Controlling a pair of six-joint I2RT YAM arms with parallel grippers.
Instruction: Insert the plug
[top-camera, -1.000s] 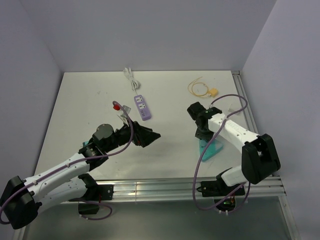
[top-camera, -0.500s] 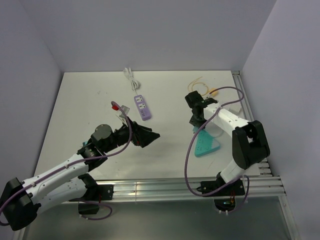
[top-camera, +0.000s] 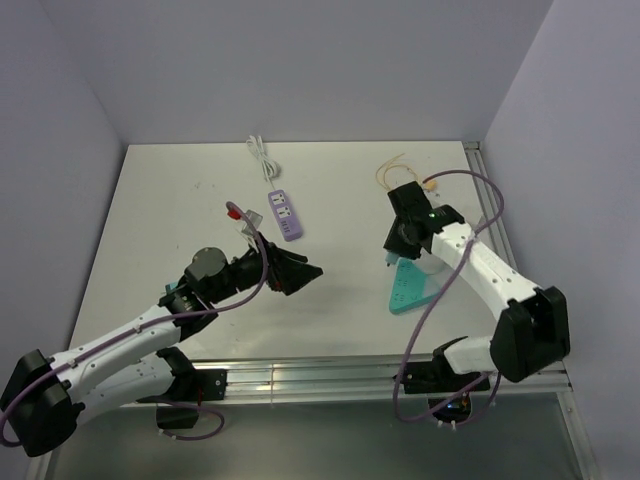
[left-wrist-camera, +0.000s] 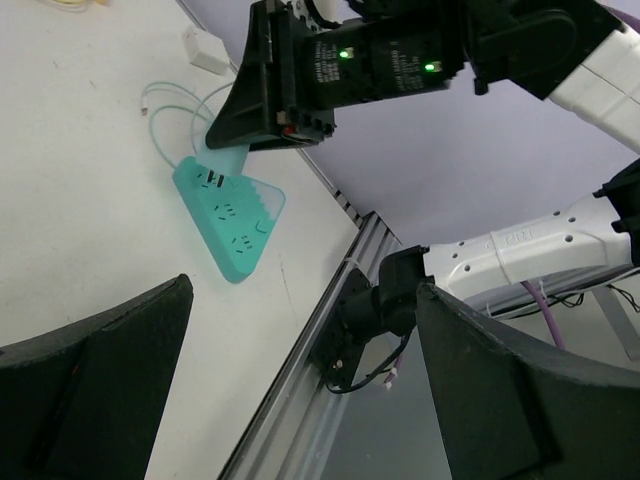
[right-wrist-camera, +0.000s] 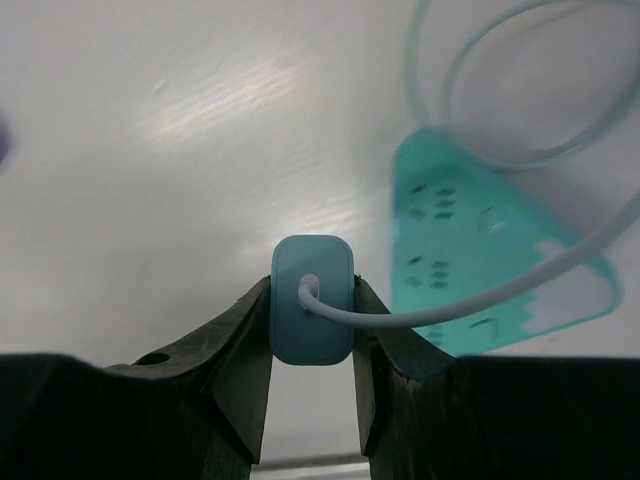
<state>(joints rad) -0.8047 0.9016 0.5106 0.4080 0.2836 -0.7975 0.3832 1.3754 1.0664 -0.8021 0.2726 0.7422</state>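
The small yellow-tan plug (top-camera: 428, 184) lies on its looped yellow cable (top-camera: 390, 171) at the back right, just behind my right arm. The purple power strip (top-camera: 284, 214) lies at the back centre. My right gripper (top-camera: 393, 256) is shut on a teal plug (right-wrist-camera: 312, 300) with a pale cable, and holds it just left of a teal triangular power strip (top-camera: 412, 287). In the right wrist view the gripper (right-wrist-camera: 312, 312) clamps the teal plug on both sides. My left gripper (top-camera: 305, 272) is open and empty, well above the table's middle, its jaws wide apart in the left wrist view (left-wrist-camera: 300, 300).
The purple strip's white cord (top-camera: 262, 155) runs to the back wall. A small red-tipped item (top-camera: 232, 211) is part of my left arm, at its wrist. A white adapter (left-wrist-camera: 208, 47) lies beyond the teal strip (left-wrist-camera: 228, 215). The metal rail (top-camera: 330, 378) borders the near edge.
My right arm has swung its elbow out to the right and its gripper has shifted back, and is still moving near the teal strip. The left arm has barely moved.
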